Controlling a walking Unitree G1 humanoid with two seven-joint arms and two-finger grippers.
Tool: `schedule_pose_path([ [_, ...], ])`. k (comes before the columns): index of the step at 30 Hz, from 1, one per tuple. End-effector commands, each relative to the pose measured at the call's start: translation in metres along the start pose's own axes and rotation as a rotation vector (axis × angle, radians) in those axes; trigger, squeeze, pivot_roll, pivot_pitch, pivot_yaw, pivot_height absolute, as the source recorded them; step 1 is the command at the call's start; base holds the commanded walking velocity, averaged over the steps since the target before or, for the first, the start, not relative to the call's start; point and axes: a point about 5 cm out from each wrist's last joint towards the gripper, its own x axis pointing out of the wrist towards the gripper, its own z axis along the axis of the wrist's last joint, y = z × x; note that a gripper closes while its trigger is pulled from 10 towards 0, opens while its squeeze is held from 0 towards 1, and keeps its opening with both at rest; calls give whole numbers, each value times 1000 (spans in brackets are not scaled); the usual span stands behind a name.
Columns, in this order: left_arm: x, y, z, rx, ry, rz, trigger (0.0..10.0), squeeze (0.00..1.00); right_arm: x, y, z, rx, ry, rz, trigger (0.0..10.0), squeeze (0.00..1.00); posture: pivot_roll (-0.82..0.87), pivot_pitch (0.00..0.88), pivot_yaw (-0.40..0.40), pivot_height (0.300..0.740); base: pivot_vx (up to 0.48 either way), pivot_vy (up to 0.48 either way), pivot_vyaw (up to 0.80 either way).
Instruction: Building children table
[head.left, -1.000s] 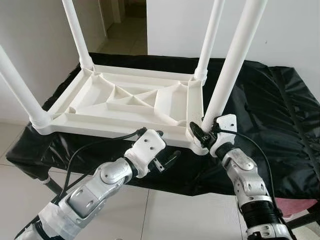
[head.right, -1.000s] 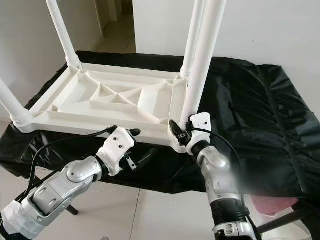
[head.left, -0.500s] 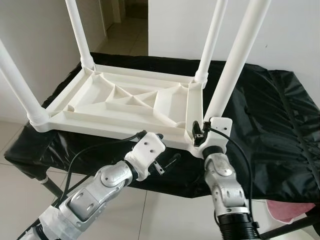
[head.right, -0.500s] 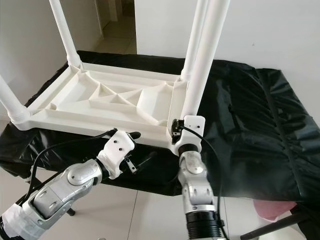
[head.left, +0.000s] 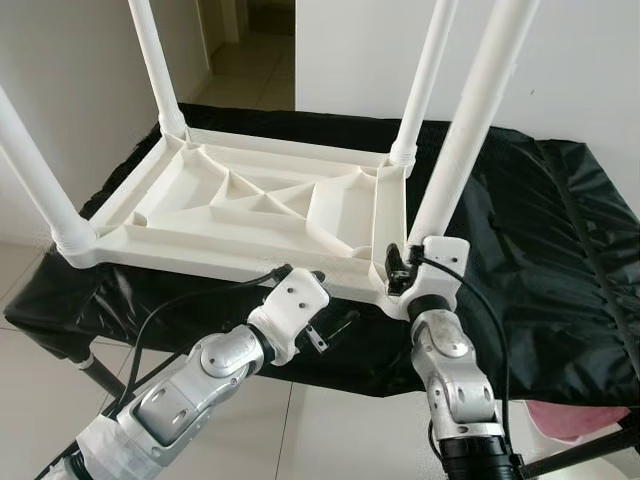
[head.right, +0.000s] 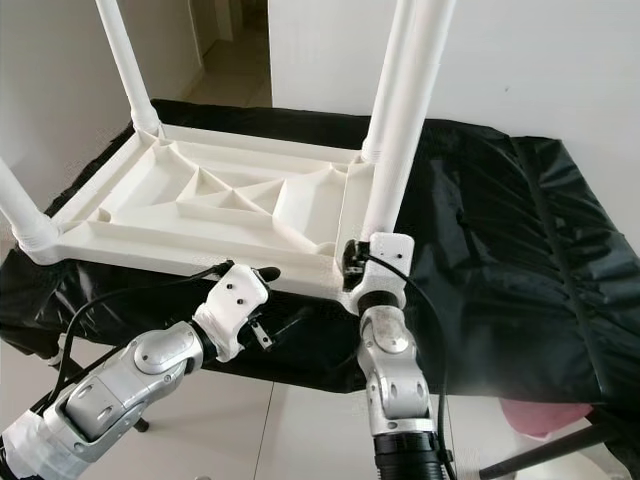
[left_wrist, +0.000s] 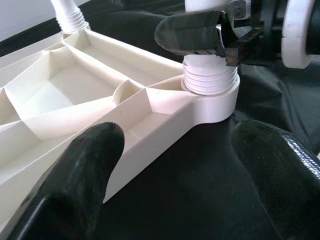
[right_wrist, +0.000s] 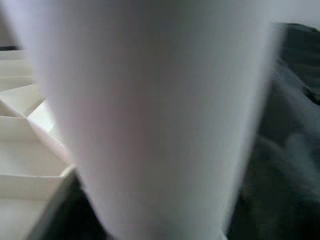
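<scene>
White upturned tabletop (head.left: 250, 205) w/ 4 legs; right tool (head.left: 405, 270) clamps near leg (head.left: 465, 130), left tool (head.left: 320, 322) spread.

Bright, even daylight; head views sharp, soft shadows in the ribs of the upturned white plastic table (head.left: 250, 205). Crinkled black plastic cover (head.left: 540, 240) shows mild sheen. Right wrist view badly blurred, the white tubular leg (right_wrist: 150, 115) out of focus; left wrist view's foreground fingers soft.

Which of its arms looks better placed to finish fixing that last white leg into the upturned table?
The right. Its right gripper already clasps the white plastic leg at its threaded base, by the upturned white plastic tabletop. The left gripper hangs open, short of the corner.
</scene>
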Motion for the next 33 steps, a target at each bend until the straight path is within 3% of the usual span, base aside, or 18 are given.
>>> schedule_pose_path([
  [1, -2, -12, 1, 17, -3, -208, 10000, 0, -4, -3, -6, 15, 23, -4, 10000, 1000, -26, 79, -6, 740, 0, 0, 0],
  [8, -3, -9, 0, 13, 2, -200, 10000, 0, -3, -12, -4, -1, 11, 52, 10000, 1000, -30, 87, -3, 740, 0, 0, 0],
  [9, -3, -10, 0, 11, 1, -201, 10000, 0, -3, -14, -4, -25, 10, 103, 10000, 0, -35, 96, -1, 740, 0, 0, 0],
  [11, -3, -11, 0, 8, 1, -201, 10000, 0, -3, -16, -5, -28, 28, 212, 10000, 0, -38, 98, 0, 740, 0, 0, 0],
  [13, -3, -11, 0, 8, 1, -201, 10000, 0, -3, -16, -5, -28, 28, 212, 10000, 0, -38, 98, 0, 740, 0, 0, 0],
  [14, -3, -12, 0, 7, 1, -202, 10000, 0, -3, -17, -5, -36, 36, 268, 10000, 0, -42, 98, 1, 740, 0, 0, 0],
  [20, -2, -11, 0, 6, -1, -197, 10000, 0, 3, -28, 0, -132, 23, 499, 10000, 0, -42, 94, -4, 740, 0, 0, 0],
  [33, -3, -7, 1, 14, 0, -175, 10000, 0, 18, -38, 4, -236, 39, 687, 10000, 0, -19, 85, -11, 740, 0, 0, 0],
])
